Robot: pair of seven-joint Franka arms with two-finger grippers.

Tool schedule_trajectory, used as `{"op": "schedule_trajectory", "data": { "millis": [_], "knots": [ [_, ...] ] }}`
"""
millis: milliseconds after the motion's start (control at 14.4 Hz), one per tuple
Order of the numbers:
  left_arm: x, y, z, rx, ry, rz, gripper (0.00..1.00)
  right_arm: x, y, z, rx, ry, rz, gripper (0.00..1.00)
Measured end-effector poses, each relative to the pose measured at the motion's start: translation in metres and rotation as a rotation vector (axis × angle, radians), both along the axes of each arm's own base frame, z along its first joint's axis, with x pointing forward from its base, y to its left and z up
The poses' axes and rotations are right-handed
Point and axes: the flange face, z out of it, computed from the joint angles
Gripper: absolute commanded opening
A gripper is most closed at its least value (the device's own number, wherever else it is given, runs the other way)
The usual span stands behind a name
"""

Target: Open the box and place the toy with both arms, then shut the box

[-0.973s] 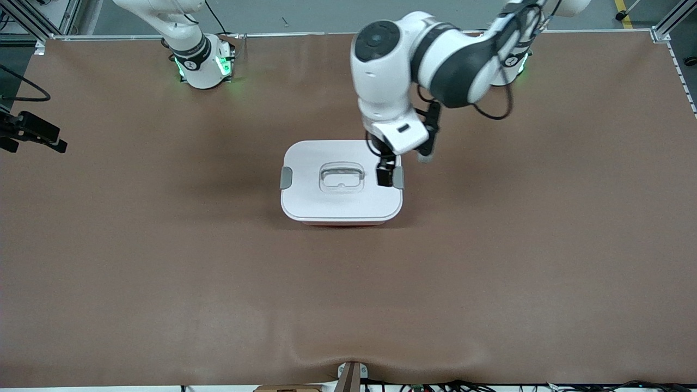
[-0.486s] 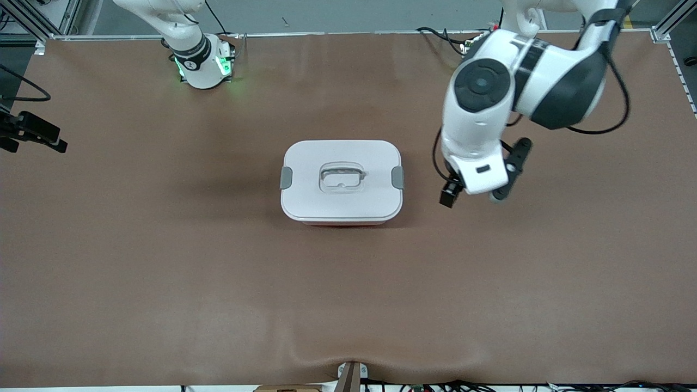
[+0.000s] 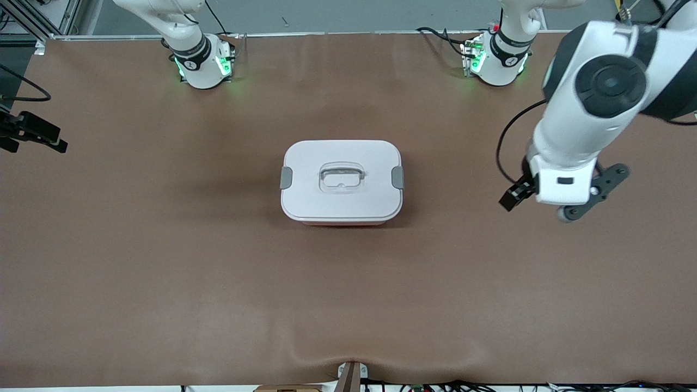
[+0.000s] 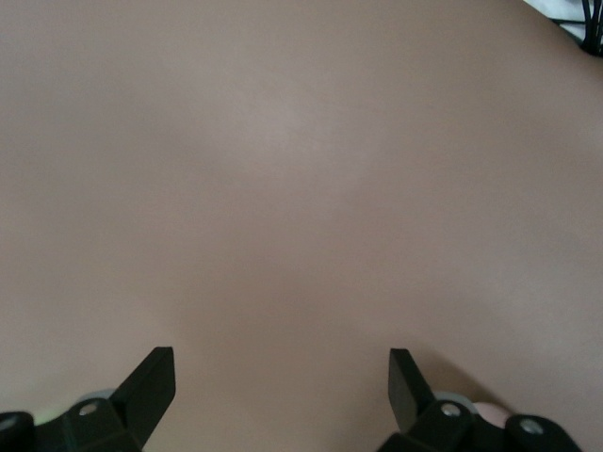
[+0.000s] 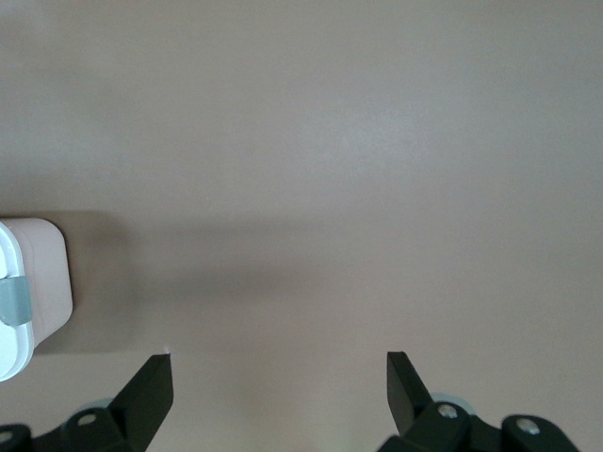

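The box (image 3: 341, 182) stands mid-table with its white lid on, a grey clip (image 3: 398, 177) at each end and the clear handle (image 3: 341, 177) recessed in the top. One end of the box (image 5: 36, 282) also shows in the right wrist view. The toy is out of view. My left gripper (image 3: 523, 196) hangs open and empty over bare table, well off the box toward the left arm's end. In the left wrist view its fingers (image 4: 151, 381) frame only brown table. My right gripper (image 5: 280, 363) is open and empty over bare table beside the box.
The brown table mat (image 3: 163, 261) spreads all round the box. Both arm bases (image 3: 204, 65) stand along the edge farthest from the front camera. My black right gripper juts in at the right arm's end. Cables (image 3: 435, 387) run along the nearest edge.
My left arm has swung away from the box's clip at its own end and out over bare table toward the left arm's end. The box and the right arm have stayed still.
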Motion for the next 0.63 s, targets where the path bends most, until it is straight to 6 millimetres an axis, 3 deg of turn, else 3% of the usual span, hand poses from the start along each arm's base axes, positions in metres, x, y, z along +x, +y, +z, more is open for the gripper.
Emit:
{"op": "schedule_trajectory", "data": {
  "millis": [139, 417, 625],
  "knots": [
    [-0.005, 0.019, 0.02, 0.003, 0.013, -0.133, 1.0, 0.0, 0.0, 0.0, 0.0, 0.0, 0.0, 1.0],
    [-0.002, 0.057, 0.033, -0.017, 0.067, -0.426, 1.0, 0.001, 0.0, -0.002, 0.0, 0.006, 0.0, 1.0],
    [-0.01, 0.077, 0.058, -0.015, 0.064, -0.564, 1.0, 0.001, -0.001, -0.003, -0.001, 0.01, 0.0, 1.0]
  ]
}}
